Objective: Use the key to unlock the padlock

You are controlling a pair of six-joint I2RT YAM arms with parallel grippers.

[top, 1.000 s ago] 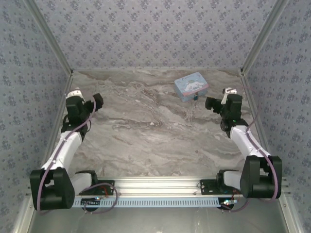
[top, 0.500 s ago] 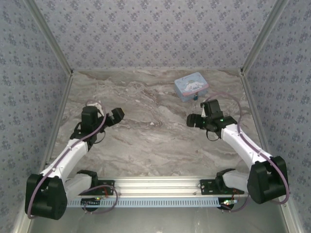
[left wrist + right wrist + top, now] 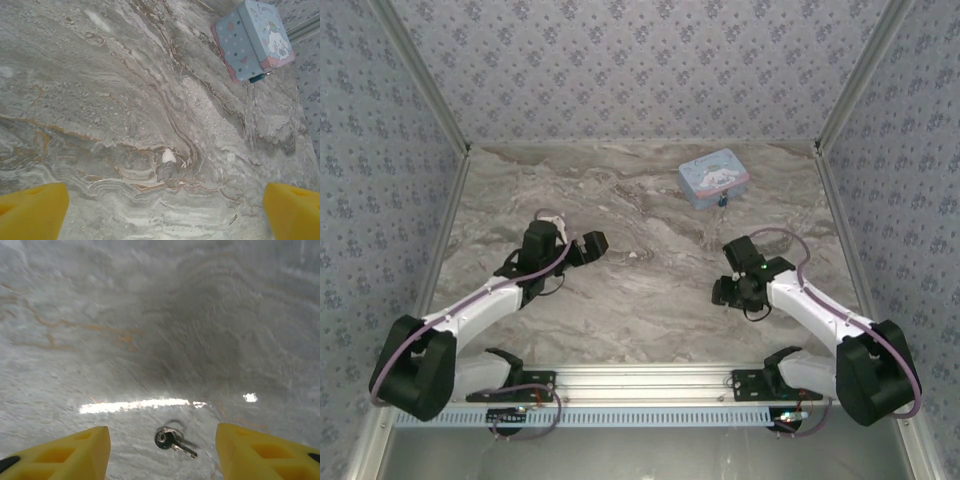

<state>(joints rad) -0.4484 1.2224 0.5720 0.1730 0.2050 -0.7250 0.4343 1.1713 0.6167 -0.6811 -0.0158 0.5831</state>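
Nearest the arm bases and the metal rail (image 3: 650, 378), we find the right gripper (image 3: 724, 291) low over the table (image 3: 620, 300), its yellow fingers (image 3: 75, 450) half open and holding nothing. The key (image 3: 172, 438) lies flat on the table between them in the right wrist view, on a small ring and not yet grasped. A little further out, the left gripper (image 3: 595, 243) hangs over bare table left of centre, its fingers (image 3: 30, 210) wide apart and likewise empty. Toward the far right stands the light blue tin box (image 3: 714, 178), and the padlock (image 3: 722, 201) sits at its near side. It is small, blue and closed as far as we can judge, but whether it hangs from the tin's clasp or merely touches it we cannot tell. We judge the task barely begun: the key must be picked up, carried to the padlock, inserted and turned, and the lock probably steadied by the other arm. Room for moving is ample across the middle. The tin, however, stands near the right and far patterned walls (image 3: 640, 70), so approach from those sides looks cramped.
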